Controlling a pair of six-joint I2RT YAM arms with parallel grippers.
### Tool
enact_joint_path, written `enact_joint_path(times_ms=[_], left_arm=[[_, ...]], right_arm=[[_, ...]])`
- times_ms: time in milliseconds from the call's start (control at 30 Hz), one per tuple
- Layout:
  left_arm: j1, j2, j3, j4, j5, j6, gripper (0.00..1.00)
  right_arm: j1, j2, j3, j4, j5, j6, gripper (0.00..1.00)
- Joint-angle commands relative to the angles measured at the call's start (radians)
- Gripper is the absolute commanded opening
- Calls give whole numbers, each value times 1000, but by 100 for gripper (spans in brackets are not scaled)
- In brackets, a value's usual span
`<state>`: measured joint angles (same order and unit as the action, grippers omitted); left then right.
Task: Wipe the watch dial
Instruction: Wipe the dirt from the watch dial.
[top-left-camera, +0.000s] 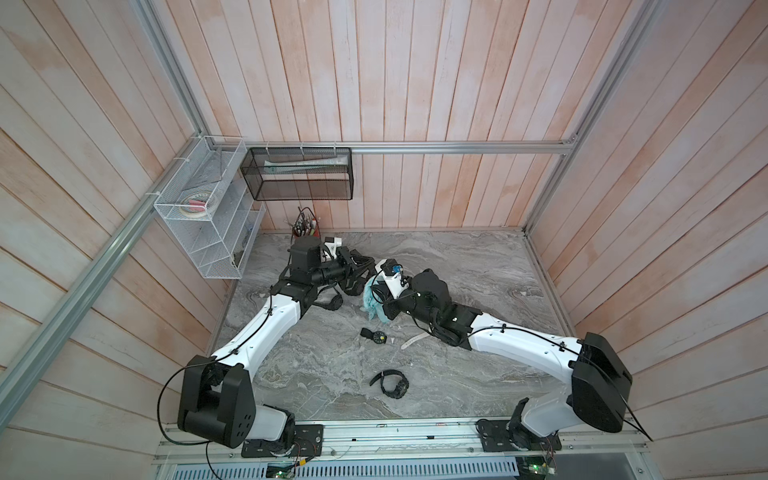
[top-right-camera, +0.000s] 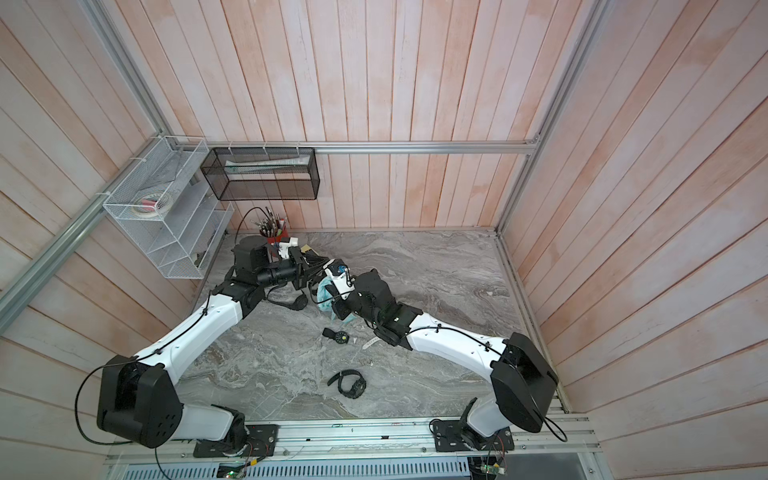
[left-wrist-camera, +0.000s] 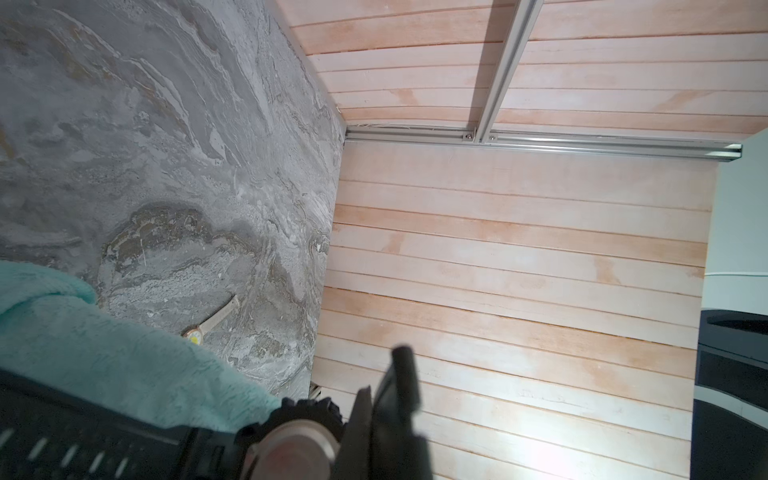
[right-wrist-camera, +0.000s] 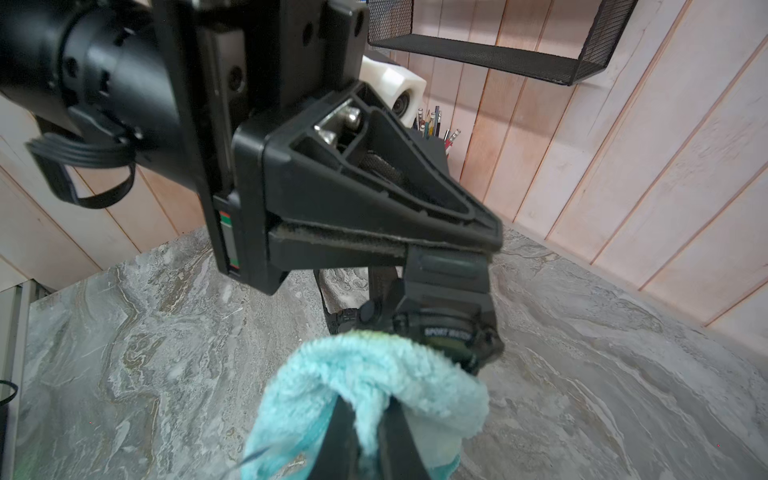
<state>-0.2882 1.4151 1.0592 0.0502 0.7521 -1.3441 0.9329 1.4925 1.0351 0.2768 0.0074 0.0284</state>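
My left gripper is shut on the strap of a black sport watch, holding it above the table; in the left wrist view its round case back shows beside the left gripper. The right gripper is shut on a fluffy teal cloth, which presses against the dial and covers part of it. In both top views the cloth hangs between the two wrists at the table's back middle, with the left gripper right above it.
Three other watches lie on the marble table: a black one with a yellow dial, a black one nearer the front, a pale-strapped one. A pen cup, a white wire rack and a black mesh shelf stand at the back left.
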Motion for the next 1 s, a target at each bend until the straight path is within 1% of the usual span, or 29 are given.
enact_joint_path(times_ms=[0,167,467,600,800,967], left_arm=[[-28,-24,-36,34,19,-20,0],[-39,-30,-70,48,20,-30,0],[-43,-46,-85,57,30,-40,0],[-45,-48,-84,53,33,-39,0],[-43,-39,-65,53,35,-34,0],[-43,-36,-39,33,38,-21,0]], right_arm=[[4,11,32,114,56,-1,0],[-3,-7,-3,176,119,11,0],[-34,-6,-28,204,200,53,0],[-49,-9,-39,221,198,80,0],[-52,23,-9,152,218,89,0],[-72,54,35,48,258,143,0]])
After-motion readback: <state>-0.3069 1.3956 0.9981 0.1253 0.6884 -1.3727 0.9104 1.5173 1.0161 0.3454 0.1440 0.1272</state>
